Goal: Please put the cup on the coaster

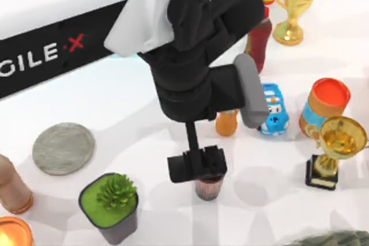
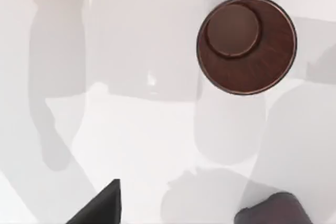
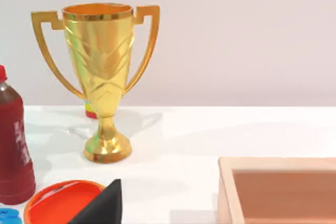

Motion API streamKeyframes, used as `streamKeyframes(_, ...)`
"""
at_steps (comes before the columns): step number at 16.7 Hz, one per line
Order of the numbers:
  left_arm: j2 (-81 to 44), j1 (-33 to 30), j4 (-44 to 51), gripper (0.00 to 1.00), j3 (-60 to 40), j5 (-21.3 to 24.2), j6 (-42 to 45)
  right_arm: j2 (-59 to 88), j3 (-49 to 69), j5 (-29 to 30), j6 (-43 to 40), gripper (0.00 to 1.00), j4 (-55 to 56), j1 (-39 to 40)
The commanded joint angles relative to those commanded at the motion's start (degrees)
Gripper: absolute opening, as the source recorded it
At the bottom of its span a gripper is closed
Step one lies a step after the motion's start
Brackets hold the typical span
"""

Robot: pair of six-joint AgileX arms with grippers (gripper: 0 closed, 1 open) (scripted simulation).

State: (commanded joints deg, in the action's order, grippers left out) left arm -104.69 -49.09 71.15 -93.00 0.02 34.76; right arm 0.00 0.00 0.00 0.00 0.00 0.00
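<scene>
Top view: the small ribbed brown-copper cup (image 1: 208,187) is below and to one side of the left gripper (image 1: 197,166), fingers apart; the flat mottled grey coaster (image 1: 63,148) is lying at nine o'clock.

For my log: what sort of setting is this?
Likely a rendered tabletop test scene: a white table cluttered with unrelated props, such as a gold trophy, a toy car and a potted succulent.
</scene>
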Motion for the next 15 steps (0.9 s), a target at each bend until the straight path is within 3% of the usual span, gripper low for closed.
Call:
streamKeyframes(5, -9.18, -4.42, 6.40, 1.00, -8.45, 0.00, 3.13, 0.00, 0.00, 0.00, 0.00, 1.00, 0.00, 0.00)
streamKeyframes(11, -9.20, -4.25, 6.20, 1.00, -8.24, 0.00, 3.13, 0.00, 0.00, 0.00, 0.00, 1.00, 0.00, 0.00)
streamKeyframes(15, -10.26, -4.30, -0.32, 1.00, -2.43, 0.01, 3.29, 0.00, 0.00, 0.00, 0.00, 1.00, 0.00, 0.00)
